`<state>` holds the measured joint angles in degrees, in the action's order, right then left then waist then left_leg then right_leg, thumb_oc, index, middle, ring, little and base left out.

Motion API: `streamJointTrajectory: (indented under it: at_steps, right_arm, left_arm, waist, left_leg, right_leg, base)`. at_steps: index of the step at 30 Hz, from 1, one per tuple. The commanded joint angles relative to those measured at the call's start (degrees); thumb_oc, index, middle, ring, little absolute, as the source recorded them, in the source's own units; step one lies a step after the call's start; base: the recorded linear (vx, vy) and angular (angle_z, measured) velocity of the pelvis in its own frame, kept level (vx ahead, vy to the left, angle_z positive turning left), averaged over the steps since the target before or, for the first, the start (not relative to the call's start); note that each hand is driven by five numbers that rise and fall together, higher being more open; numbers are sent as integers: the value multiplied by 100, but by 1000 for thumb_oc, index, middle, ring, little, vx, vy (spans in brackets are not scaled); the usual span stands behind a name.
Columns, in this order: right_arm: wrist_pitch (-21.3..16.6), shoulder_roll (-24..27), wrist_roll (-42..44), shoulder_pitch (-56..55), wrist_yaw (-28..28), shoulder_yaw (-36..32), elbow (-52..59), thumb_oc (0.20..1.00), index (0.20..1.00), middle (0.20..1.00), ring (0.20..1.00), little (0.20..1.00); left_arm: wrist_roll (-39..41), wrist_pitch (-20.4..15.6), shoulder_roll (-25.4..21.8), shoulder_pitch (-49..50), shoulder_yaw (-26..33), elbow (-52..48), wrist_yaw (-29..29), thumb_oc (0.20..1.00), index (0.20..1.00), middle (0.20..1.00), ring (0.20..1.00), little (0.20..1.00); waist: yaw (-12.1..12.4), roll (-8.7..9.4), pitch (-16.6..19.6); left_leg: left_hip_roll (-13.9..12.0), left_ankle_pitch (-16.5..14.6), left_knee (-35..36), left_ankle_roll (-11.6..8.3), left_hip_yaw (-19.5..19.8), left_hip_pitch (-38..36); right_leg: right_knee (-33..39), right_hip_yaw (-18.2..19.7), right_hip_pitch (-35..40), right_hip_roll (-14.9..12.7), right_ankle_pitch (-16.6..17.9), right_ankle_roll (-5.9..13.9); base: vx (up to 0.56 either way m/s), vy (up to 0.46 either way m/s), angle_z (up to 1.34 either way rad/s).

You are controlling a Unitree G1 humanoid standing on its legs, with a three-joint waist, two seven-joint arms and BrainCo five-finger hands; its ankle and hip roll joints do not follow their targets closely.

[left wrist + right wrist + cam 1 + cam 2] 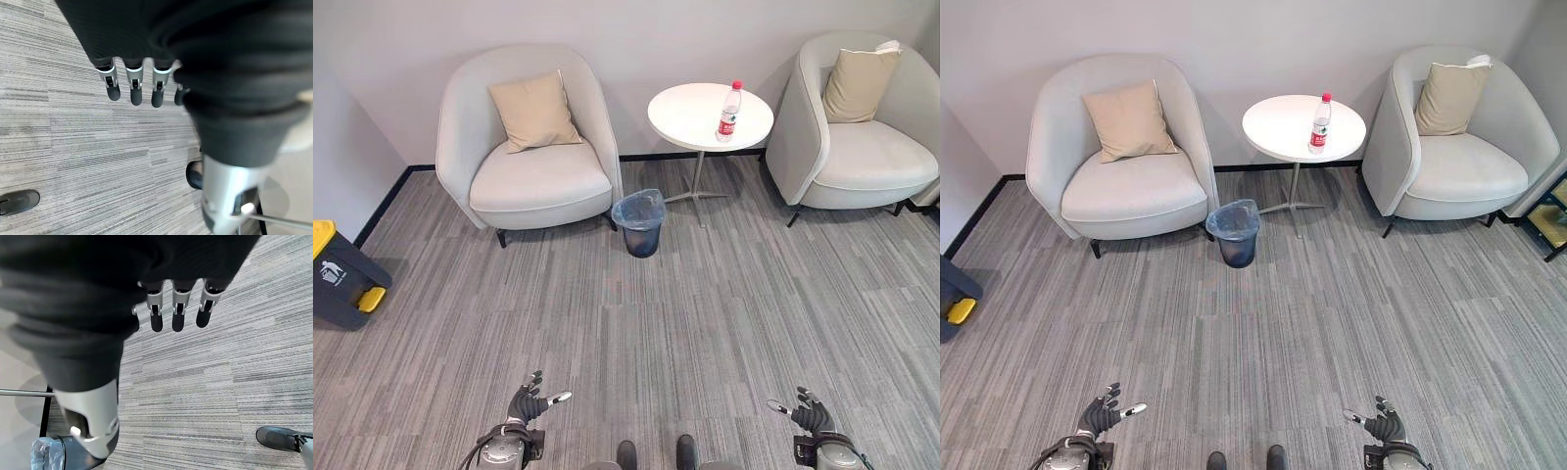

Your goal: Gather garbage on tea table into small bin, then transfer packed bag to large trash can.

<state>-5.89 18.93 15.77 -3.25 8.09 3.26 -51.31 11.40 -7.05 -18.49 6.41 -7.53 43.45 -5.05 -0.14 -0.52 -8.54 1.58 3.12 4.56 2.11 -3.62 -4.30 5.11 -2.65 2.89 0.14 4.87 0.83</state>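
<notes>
A clear plastic bottle [730, 112] with a red cap and red label stands upright on the round white tea table [690, 116] at the back. On the carpet in front of the table sits a small dark bin [640, 222] lined with a bluish bag; the small dark bin [49, 454] also appears in the right wrist view. A large dark trash can [342, 276] with a yellow lid stands at the far left. My left hand [526, 403] and right hand [812, 415] hang low near me, far from the table, fingers straight and holding nothing.
Two light grey armchairs flank the table, the left armchair [530, 147] and the right armchair [862, 127], each with a beige cushion. Grey striped carpet [705, 313] lies between me and the furniture. A shelf edge [1552, 217] shows at the far right.
</notes>
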Motion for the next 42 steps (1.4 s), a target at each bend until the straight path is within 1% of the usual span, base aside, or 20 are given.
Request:
streamJointTrajectory:
  at_steps: [1,6,11,14,17,20,21,24,25,27,29,30,33,35,36,37,38,40,41,42]
  right_arm:
    - [-148,-42,221,204,106,-117,16,1000,1000,1000,1000,1000]
    - [-124,-45,239,250,125,-114,-34,1000,1000,1000,1000,1000]
    - [-91,-6,234,385,176,-114,-34,1000,1000,1000,1000,1000]
    - [-63,11,204,435,174,-89,-38,1000,1000,1000,1000,1000]
    - [-53,85,70,542,166,11,-7,1000,1000,1000,1000,1000]
    - [-55,119,10,593,164,52,99,1000,1000,1000,1000,1000]
    - [-62,135,4,625,161,76,171,1000,1000,1000,1000,1000]
    - [-66,162,-19,643,159,116,226,1000,1000,1000,1000,1000]
    - [-66,162,-19,643,159,116,226,1000,1000,1000,1000,1000]
    - [-58,161,-75,610,155,144,322,1000,1000,1000,1000,1000]
    - [-73,157,-93,540,169,134,378,1000,1000,1000,1000,1000]
    - [-101,144,-91,469,169,123,424,1000,1000,1000,1000,1000]
    - [-158,171,-77,433,180,105,413,1000,1000,1000,1000,1000]
    - [-201,172,3,414,179,100,475,1000,1000,1000,1000,1000]
    - [-256,191,75,437,211,120,487,1000,1000,1000,1000,1000]
    - [-235,201,82,446,224,136,466,1000,1000,1000,1000,1000]
    - [-235,201,82,448,224,135,465,1000,1000,1000,1000,1000]
    - [-225,223,154,490,212,140,404,1000,1000,1000,1000,1000]
    - [-238,238,213,485,210,121,416,1000,1000,1000,1000,1000]
    - [-254,253,247,445,219,85,489,1000,1000,1000,1000,1000]
  left_arm:
    - [202,-149,-78,-243,33,103,-143,1000,1000,1000,1000,1000]
    - [279,-151,-93,-263,74,97,-168,1000,1000,1000,1000,1000]
    - [398,-168,-139,-236,151,67,-195,1000,1000,1000,1000,1000]
    - [408,-165,-162,-233,163,80,-165,1000,1000,1000,1000,1000]
    - [256,-160,-255,-257,157,88,-159,1000,1000,1000,1000,1000]
    - [225,-165,-277,-229,184,69,-177,1000,1000,1000,1000,1000]
    - [257,-168,-268,-223,180,57,-163,1000,1000,1000,1000,1000]
    - [277,-162,-242,-250,175,110,-170,1000,1000,1000,1000,1000]
    - [277,-162,-242,-250,175,110,-170,1000,1000,1000,1000,1000]
    - [320,-190,-209,-305,161,110,-193,1000,1000,1000,1000,1000]
    - [275,-211,-188,-335,119,138,-196,1000,1000,1000,1000,1000]
    - [249,-218,-162,-310,110,126,-197,1000,1000,1000,1000,1000]
    - [263,-204,-35,-302,55,187,-162,1000,1000,1000,1000,1000]
    - [308,-180,5,-340,-7,155,-139,1000,1000,1000,1000,1000]
    - [343,-177,62,-432,-71,163,-127,1000,1000,1000,1000,1000]
    - [332,-167,64,-486,-125,165,-119,1000,1000,1000,1000,1000]
    - [332,-167,63,-489,-126,166,-120,1000,1000,1000,1000,1000]
    - [304,-170,77,-593,-206,179,-107,1000,1000,1000,1000,1000]
    - [260,-172,70,-614,-260,175,-93,1000,1000,1000,1000,1000]
    - [117,-144,28,-619,-361,91,-26,1000,1000,1000,1000,1000]
  waist:
    - [-55,180,108]
    - [-21,195,83]
    - [64,240,9]
    - [105,262,-43]
    - [118,225,-158]
    - [114,194,-235]
    - [103,188,-278]
    - [58,174,-319]
    - [57,173,-321]
    - [4,143,-393]
    - [-47,160,-374]
    - [-71,165,-340]
    - [-116,64,-225]
    - [-150,49,-210]
    - [-141,84,-280]
    - [-136,116,-327]
    - [-138,112,-328]
    - [-109,149,-390]
    - [-76,173,-427]
    - [-6,221,-410]
  left_leg:
    - [-35,-791,-332,-264,394,52]
    - [11,-897,-554,-242,356,160]
    - [93,-1072,-952,-165,307,468]
    - [175,-1162,-1096,-98,337,593]
    - [175,-1238,-1139,-15,307,585]
    - [141,-1333,-1095,-2,234,414]
    - [132,-1398,-1030,-9,180,226]
    - [85,-1485,-907,-39,125,-53]
    - [84,-1486,-906,-39,126,-56]
    - [-4,-1548,-839,-135,80,-307]
    - [-14,-1620,-821,-187,163,-440]
    - [-63,-1659,-800,-232,217,-552]
    - [-325,-1398,-1052,-475,289,-571]
    - [-463,-917,-1728,-705,311,-247]
    - [-573,-529,-2428,-812,248,121]
    - [-638,-440,-2674,-802,179,306]
    - [-644,-452,-2699,-804,185,320]
    - [-597,-621,-2653,-691,68,566]
    - [-544,-790,-2568,-642,26,735]
    - [-323,-719,-1614,-515,-241,1406]
  right_leg:
    - [-255,39,228,-439,-847,504]
    - [-306,47,192,-470,-866,523]
    - [-469,164,-15,-553,-845,607]
    - [-713,252,-217,-590,-846,674]
    - [-1430,211,-626,-588,-847,802]
    - [-1777,-31,-947,-630,-782,842]
    - [-1619,-283,-1075,-668,-685,817]
    - [-1224,-717,-1275,-721,-493,769]
    - [-1222,-719,-1271,-720,-493,769]
    - [-1060,-1212,-1534,-845,-372,794]
    - [-1060,-1161,-1502,-850,-393,770]
    - [-1096,-1086,-1448,-801,-409,695]
    - [-963,-1116,-1244,-614,-455,521]
    - [-815,-1081,-1062,-498,-530,371]
    - [-630,-1066,-819,-424,-643,230]
    - [-556,-1077,-716,-408,-707,171]
    - [-553,-1081,-716,-402,-706,168]
    - [-435,-1058,-547,-398,-792,165]
    - [-380,-1027,-429,-400,-837,175]
    - [-228,-1017,-134,-378,-1004,245]
  base:
    - [33,7,-1]
    - [20,18,-2]
    - [10,85,-12]
    - [26,131,-16]
    - [16,79,-11]
    - [125,23,-36]
    - [195,-50,-49]
    - [186,-68,-37]
    - [149,-56,-21]
    - [263,-146,-6]
    - [307,-190,-2]
    - [303,-182,21]
    - [272,-220,42]
    - [220,-274,30]
    - [198,-280,4]
    - [151,-211,-21]
    - [105,-100,-26]
    - [143,-76,-21]
    - [477,-96,-3]
    - [429,-68,25]
